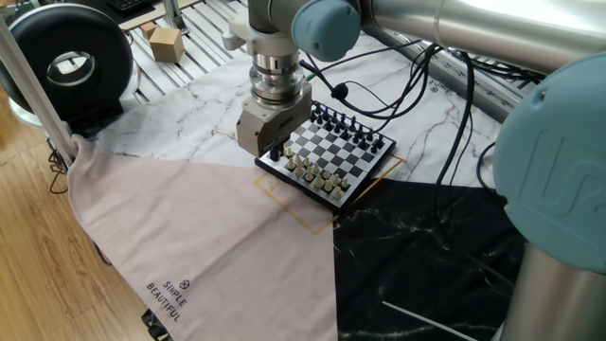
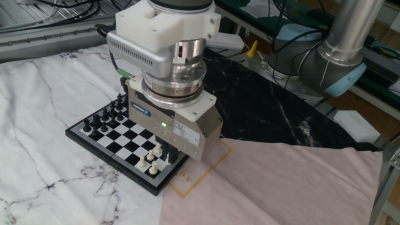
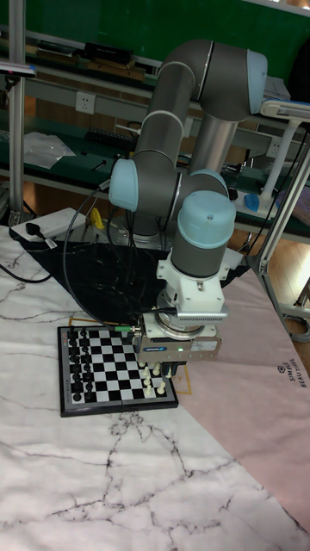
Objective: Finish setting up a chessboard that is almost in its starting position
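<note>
The chessboard (image 1: 333,150) lies on the white marble sheet, with black pieces (image 1: 346,124) along its far side and cream pieces (image 1: 315,172) along its near side. The other fixed view shows the chessboard (image 2: 111,139) partly hidden by the gripper body, with a few cream pieces (image 2: 150,164) showing at its near corner. My gripper (image 1: 275,151) points straight down over the board's cream-side corner. The gripper (image 2: 169,154) has dark fingers that stand close together just above the cream pieces. The gripper (image 3: 164,371) hides what, if anything, is between them.
A yellow square outline (image 1: 295,210) is marked on the pink cloth (image 1: 189,227) beside the board. A black marble sheet (image 1: 426,256) lies to the right. Cables (image 1: 417,85) run behind the board. A black round device (image 1: 66,59) and a cardboard box (image 1: 166,43) sit far left.
</note>
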Motion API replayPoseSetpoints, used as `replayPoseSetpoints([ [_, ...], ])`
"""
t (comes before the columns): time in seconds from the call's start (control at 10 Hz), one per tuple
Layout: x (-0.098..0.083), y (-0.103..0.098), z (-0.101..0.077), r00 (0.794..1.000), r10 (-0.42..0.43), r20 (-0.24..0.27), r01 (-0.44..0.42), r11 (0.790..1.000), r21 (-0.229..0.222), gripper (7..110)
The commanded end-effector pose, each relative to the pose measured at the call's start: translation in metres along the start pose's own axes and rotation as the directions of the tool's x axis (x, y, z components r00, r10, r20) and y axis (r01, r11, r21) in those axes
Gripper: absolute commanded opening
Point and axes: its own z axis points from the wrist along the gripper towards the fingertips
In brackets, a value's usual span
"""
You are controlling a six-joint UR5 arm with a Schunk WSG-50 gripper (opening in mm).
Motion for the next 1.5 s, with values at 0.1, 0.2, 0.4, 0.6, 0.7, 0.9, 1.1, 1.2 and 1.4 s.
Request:
replayPoseSetpoints([
  [0.1, -0.004, -0.005, 0.002, 1.000, -0.002, 0.011, 0.002, 1.000, 0.007, 7],
  [0.2, -0.005, -0.006, 0.003, 1.000, -0.004, 0.010, 0.003, 1.000, 0.008, 7],
  [0.4, -0.007, -0.006, 0.004, 1.000, -0.005, 0.016, 0.005, 1.000, 0.009, 7],
  [0.6, -0.007, -0.010, 0.005, 1.000, -0.009, 0.014, 0.009, 1.000, 0.020, 7],
  [0.7, -0.007, -0.012, 0.005, 1.000, -0.012, 0.015, 0.011, 1.000, 0.028, 7],
  [0.9, -0.007, -0.013, 0.005, 1.000, -0.013, 0.015, 0.013, 0.999, 0.030, 7],
  [1.1, -0.008, -0.015, 0.007, 1.000, -0.015, 0.017, 0.014, 0.999, 0.030, 7],
  [1.2, -0.008, -0.016, 0.008, 1.000, -0.016, 0.016, 0.016, 0.999, 0.030, 7],
  [1.4, -0.006, -0.018, 0.010, 1.000, -0.021, 0.016, 0.020, 0.999, 0.031, 7],
])
